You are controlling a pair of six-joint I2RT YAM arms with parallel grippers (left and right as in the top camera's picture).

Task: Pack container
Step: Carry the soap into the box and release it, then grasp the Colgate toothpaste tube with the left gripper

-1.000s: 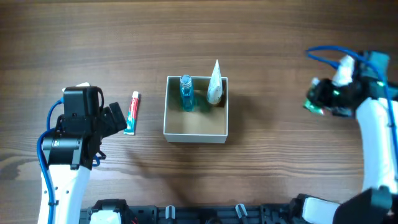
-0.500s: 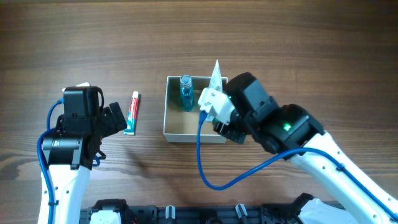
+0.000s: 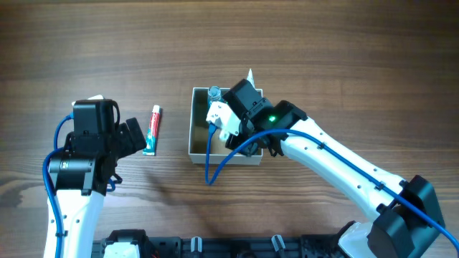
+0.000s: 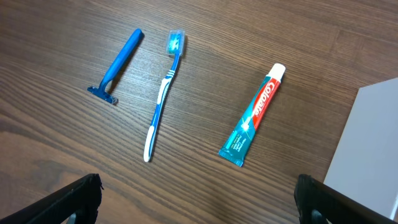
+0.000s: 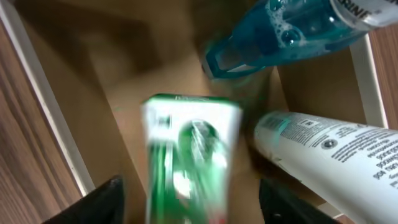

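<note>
The container (image 3: 215,159) is a square white-walled box with a tan inside, at the table's middle. A blue bottle (image 3: 214,92) and a white tube (image 3: 249,74) lie in it. My right gripper (image 3: 240,115) hovers over its inside. In the right wrist view the right gripper (image 5: 189,202) is open, and a blurred green-and-white box (image 5: 189,149) sits between the spread fingers without touching them, above the tan floor (image 5: 112,106). The bottle (image 5: 280,31) and tube (image 5: 336,149) lie beyond. My left gripper (image 3: 133,137) is open and empty over the table, left of the container.
A red-and-teal toothpaste tube (image 3: 152,129) lies left of the container. The left wrist view shows it (image 4: 255,115) with a blue toothbrush (image 4: 163,93), a blue razor (image 4: 117,65) and the container's white wall (image 4: 370,143) at the right edge.
My right arm swung from the far right to above the container, carrying the green-and-white box. The left arm has not moved.
</note>
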